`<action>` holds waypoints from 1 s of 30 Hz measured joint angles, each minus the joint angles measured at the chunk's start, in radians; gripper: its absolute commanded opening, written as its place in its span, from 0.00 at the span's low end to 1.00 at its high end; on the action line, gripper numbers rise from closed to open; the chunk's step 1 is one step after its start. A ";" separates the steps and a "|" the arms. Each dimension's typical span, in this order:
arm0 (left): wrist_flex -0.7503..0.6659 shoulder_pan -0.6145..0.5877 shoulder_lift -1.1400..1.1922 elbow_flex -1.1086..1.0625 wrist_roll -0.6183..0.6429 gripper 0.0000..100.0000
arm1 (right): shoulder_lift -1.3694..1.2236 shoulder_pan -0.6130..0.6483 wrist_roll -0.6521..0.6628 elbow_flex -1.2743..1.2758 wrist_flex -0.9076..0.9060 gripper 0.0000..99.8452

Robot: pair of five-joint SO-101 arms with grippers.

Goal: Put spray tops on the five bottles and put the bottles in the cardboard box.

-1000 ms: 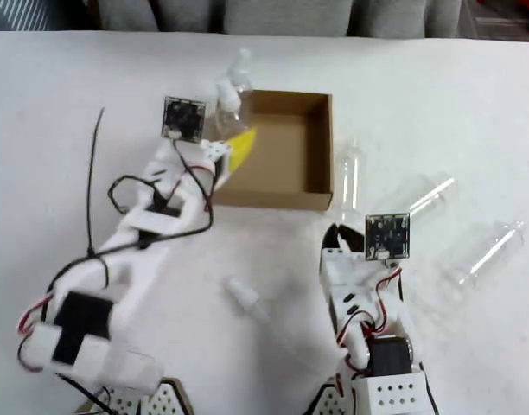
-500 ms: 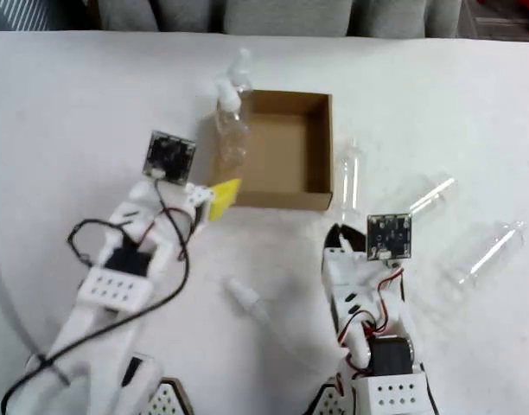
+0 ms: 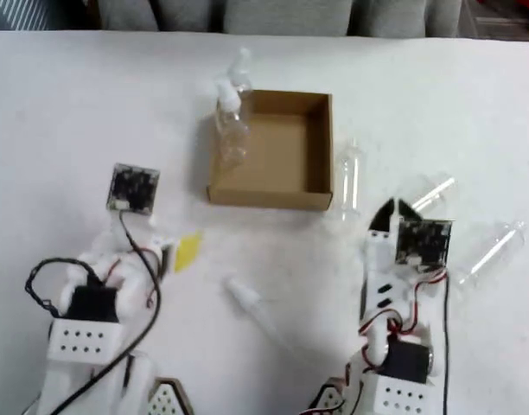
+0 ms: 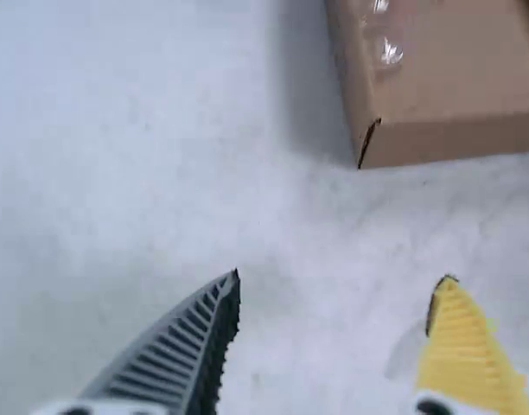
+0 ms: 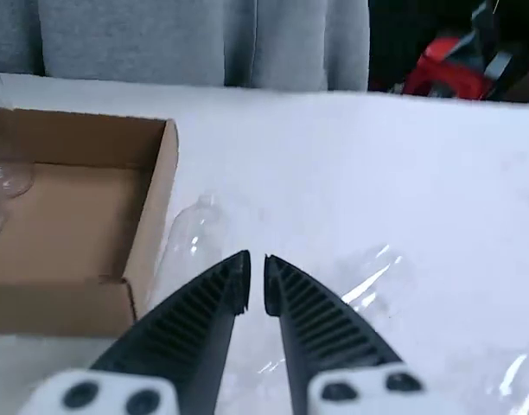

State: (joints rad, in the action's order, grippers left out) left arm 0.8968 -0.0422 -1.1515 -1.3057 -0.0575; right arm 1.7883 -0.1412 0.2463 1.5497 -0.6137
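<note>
the left tool (image 4: 338, 281) hangs low over the white counter (image 3: 66, 104), its grey and yellow jaws spread wide with nothing between them. it is near the front left corner of the cardboard box (image 3: 264, 197) but apart from it. a loose spray top (image 3: 245, 294) lies flat on the counter between the two arms, its thin tube trailing toward the near edge. the right tool (image 5: 256, 259) is pinched narrow, with just a sliver between its black jaws, and grips nothing. it points at the gap between two clear, topless bottles. the first bottle (image 3: 349, 177) sits just beside the box's right wall. the second bottle (image 3: 429, 194) lies on its side to the right of it. a third bottle (image 3: 489, 251) lies further right, well apart from the box. inside the box, against its left wall, a capped bottle (image 3: 232, 130) stands with a sprayer fitted. just past the box's far left corner another white sprayer (image 3: 241, 62) shows; whether it sits on a bottle i cannot tell.
</note>
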 measured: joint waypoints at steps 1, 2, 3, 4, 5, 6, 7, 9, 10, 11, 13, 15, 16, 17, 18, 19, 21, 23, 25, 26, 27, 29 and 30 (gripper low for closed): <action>0.000 0.000 0.000 -0.021 0.000 0.32 | -0.012 -0.009 0.041 -0.029 0.002 0.02; 0.000 0.000 0.000 -0.037 0.000 0.30 | -0.031 -0.017 0.078 -0.060 0.002 0.02; -0.005 0.000 0.000 -0.048 0.000 0.26 | -0.063 -0.025 0.107 -0.097 0.002 0.02; -0.009 -0.005 0.000 -0.060 0.000 0.21 | -0.107 -0.026 0.133 -0.138 0.002 0.02; -0.017 -0.011 0.000 -0.071 0.000 0.15 | -0.164 -0.029 0.153 -0.186 -0.003 0.02; -0.026 -0.014 0.000 -0.075 0.000 0.09 | -0.232 -0.034 0.170 -0.241 -0.018 0.02; -0.040 -0.020 0.000 -0.078 0.000 0.03 | -0.305 -0.038 0.187 -0.304 -0.041 0.02; -0.069 -0.028 0.000 -0.081 0.000 0.04 | -0.479 -0.043 0.227 -0.448 -0.109 0.02; -0.087 -0.031 0.000 -0.091 0.000 0.06 | -0.578 -0.044 0.253 -0.531 -0.153 0.02; -0.097 -0.031 0.000 -0.104 0.000 0.07 | -0.672 -0.046 0.282 -0.618 -0.207 0.02; -0.104 -0.031 0.000 -0.132 0.000 0.05 | -0.855 -0.049 0.351 -0.804 -0.345 0.02; -0.109 -0.031 0.000 -0.135 -0.023 0.02 | -1.039 -0.049 0.451 -1.002 -0.500 0.02; -0.109 -0.031 0.000 -0.135 -0.041 0.02 | -1.131 -0.049 0.509 -1.102 -0.580 0.02; -0.109 -0.031 0.000 -0.141 -0.063 0.02 | -1.217 -0.049 0.575 -1.198 -0.664 0.02; -0.109 -0.031 0.000 -0.144 -0.078 0.02 | -1.300 -0.049 0.641 -1.298 -0.753 0.02; -0.109 -0.031 0.000 -0.144 -0.091 0.02 | -1.379 -0.049 0.712 -1.392 -0.835 0.02; -0.109 -0.031 0.000 -0.144 -0.104 0.02 | -1.527 -0.049 0.855 -1.565 -0.988 0.02; -0.109 -0.031 0.000 -0.144 -0.110 0.02 | -1.639 -0.052 0.987 -1.689 -1.063 0.03; -0.109 -0.031 0.000 -0.144 -0.110 0.02 | -1.723 -0.066 1.074 -1.751 -1.074 0.07; -0.109 -0.031 0.000 -0.144 -0.110 0.02 | -1.757 -0.072 1.114 -1.763 -1.076 0.10; -0.109 -0.031 0.000 -0.144 -0.110 0.02 | -1.788 -0.078 1.154 -1.769 -1.076 0.14; -0.109 -0.031 0.000 -0.158 -0.110 0.02 | -1.840 -0.091 1.224 -1.778 -1.076 0.20; -0.109 -0.031 0.000 -0.164 -0.110 0.02 | -1.863 -0.100 1.252 -1.781 -1.076 0.22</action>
State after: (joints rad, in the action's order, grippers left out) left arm 0.7879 -0.0729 -1.1515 -1.4699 -0.1680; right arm -0.0744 -0.2409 1.4983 -0.2317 -1.6893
